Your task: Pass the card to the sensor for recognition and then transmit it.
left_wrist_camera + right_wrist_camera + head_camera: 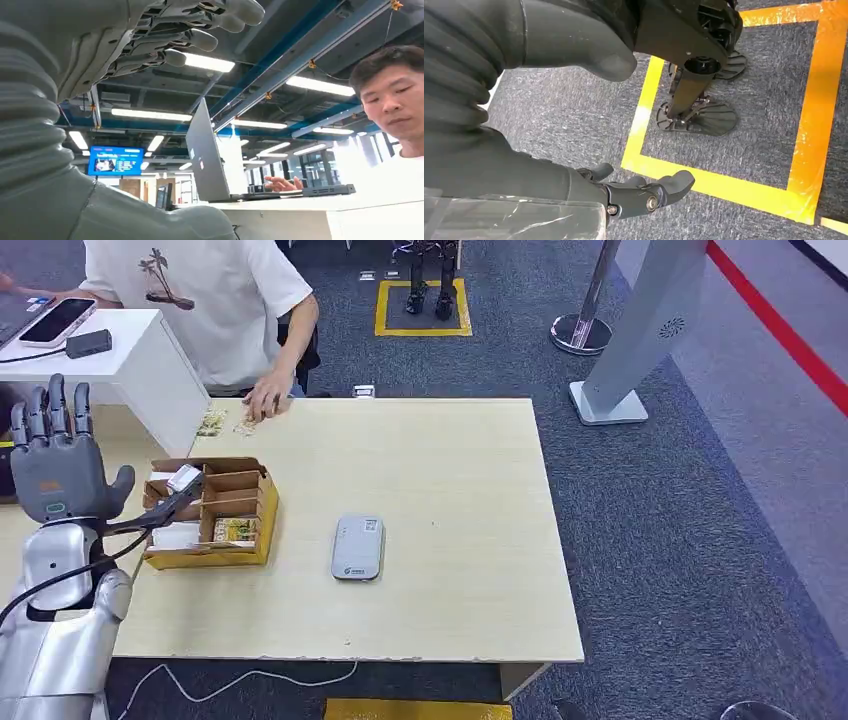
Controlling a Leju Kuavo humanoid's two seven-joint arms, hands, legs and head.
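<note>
A: What's nearest?
B: The left hand (58, 465), raised with fingers spread, holding nothing. The right hand (634, 192) hangs over grey carpet and yellow tape, fingers loosely curled, empty.
A: And the cards?
B: In the cardboard box (235, 550) on the pale wooden table (450, 500). The rounded grey sensor (357, 547) lies beside it, logo unreadable. Beyond, a person (225, 300).

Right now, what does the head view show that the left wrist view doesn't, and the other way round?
Head view alone: the wooden table with the grey sensor lying flat and the yellow cardboard box of cards beside it. Left wrist view alone: ceiling lights, an open laptop and a blue screen. Both share the left hand, raised with fingers apart and holding nothing, and the person in a white shirt.
</note>
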